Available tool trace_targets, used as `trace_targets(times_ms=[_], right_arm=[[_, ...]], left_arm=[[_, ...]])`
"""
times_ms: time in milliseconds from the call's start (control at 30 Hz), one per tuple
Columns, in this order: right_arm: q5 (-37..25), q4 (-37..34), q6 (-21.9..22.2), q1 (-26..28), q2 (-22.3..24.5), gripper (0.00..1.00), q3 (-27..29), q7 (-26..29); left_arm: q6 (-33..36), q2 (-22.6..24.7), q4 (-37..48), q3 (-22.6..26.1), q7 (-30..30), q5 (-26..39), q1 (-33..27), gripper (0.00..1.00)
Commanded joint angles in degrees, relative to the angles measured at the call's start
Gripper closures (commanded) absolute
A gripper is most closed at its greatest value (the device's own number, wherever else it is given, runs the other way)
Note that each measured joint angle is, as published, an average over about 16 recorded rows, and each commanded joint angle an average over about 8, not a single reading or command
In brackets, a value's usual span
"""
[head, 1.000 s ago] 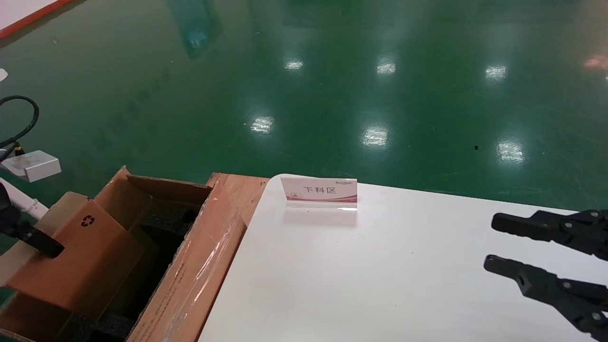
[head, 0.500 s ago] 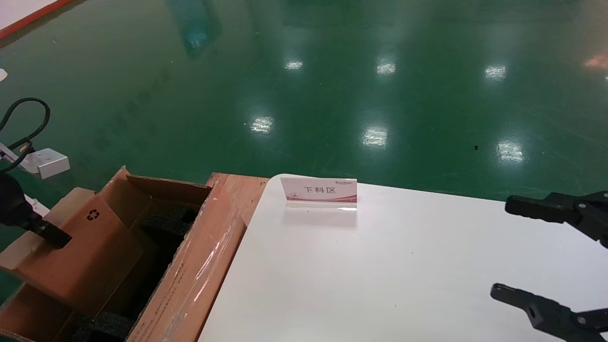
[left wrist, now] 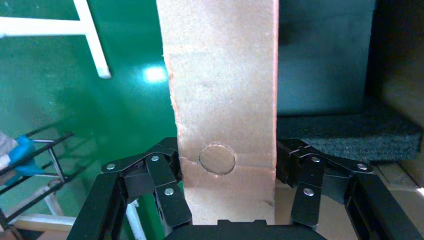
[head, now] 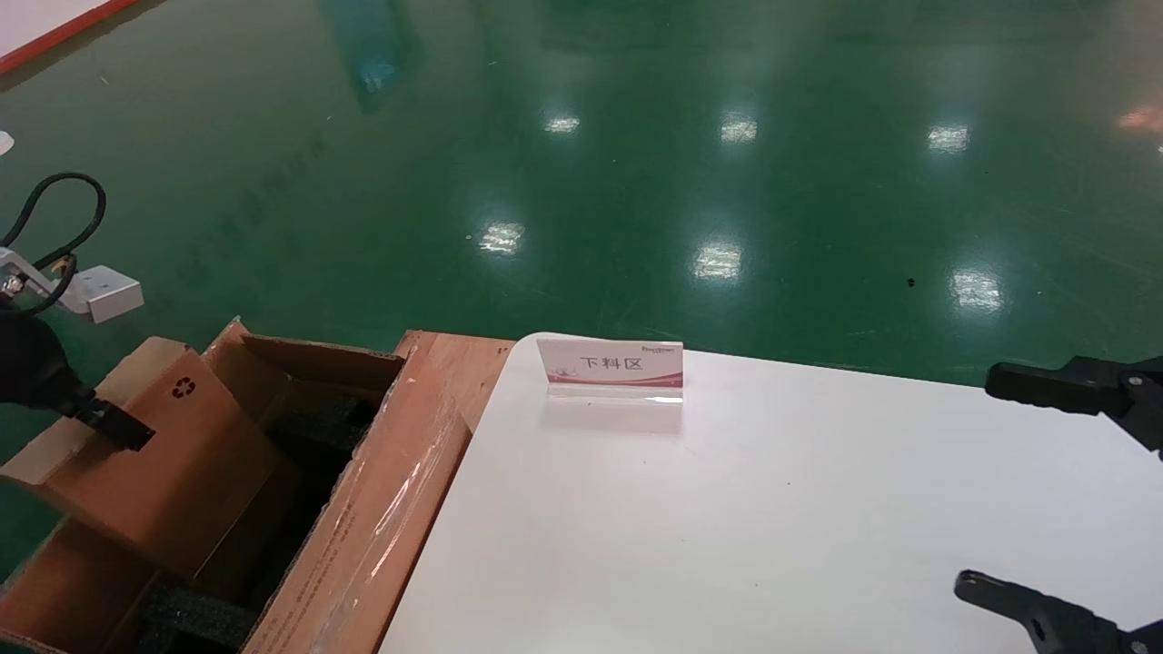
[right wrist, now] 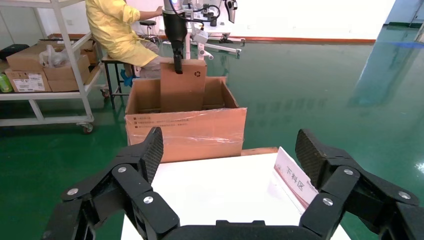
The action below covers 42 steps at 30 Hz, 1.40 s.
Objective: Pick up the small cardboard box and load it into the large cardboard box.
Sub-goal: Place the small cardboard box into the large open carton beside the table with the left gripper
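Since a second ago, the left gripper (left wrist: 225, 172), clamping the small box (head: 150, 454), moves it over the big box (head: 382, 509); light, stiff cardboard, best pinched by its edges. Right gripper (right wrist: 230, 165) hangs spread.

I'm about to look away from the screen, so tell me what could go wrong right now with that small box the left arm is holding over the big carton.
The left gripper pinches only the upper edge of the small cardboard box, so it might slip or swing. Tilted, the box could catch on the large cardboard box's flap or black foam lining when lowered. The right gripper, open over the white table, seems out of the way.
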Motion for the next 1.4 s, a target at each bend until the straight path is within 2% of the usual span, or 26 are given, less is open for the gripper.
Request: trace_targets(times_ms=[33, 1400], right_arm=[[0.0, 0.0, 0.0, 0.0, 0.0, 0.0, 0.0, 0.0], [0.1, 0.0, 0.1, 0.0, 0.1, 0.0, -0.1, -0.1]], left_arm=[[-0.2, 0.4, 0.8, -0.1, 0.3, -0.2, 0.4, 1.0], [-3.8, 7.0, 9.5, 0.0, -5.0, -0.8, 14.9, 1.0]])
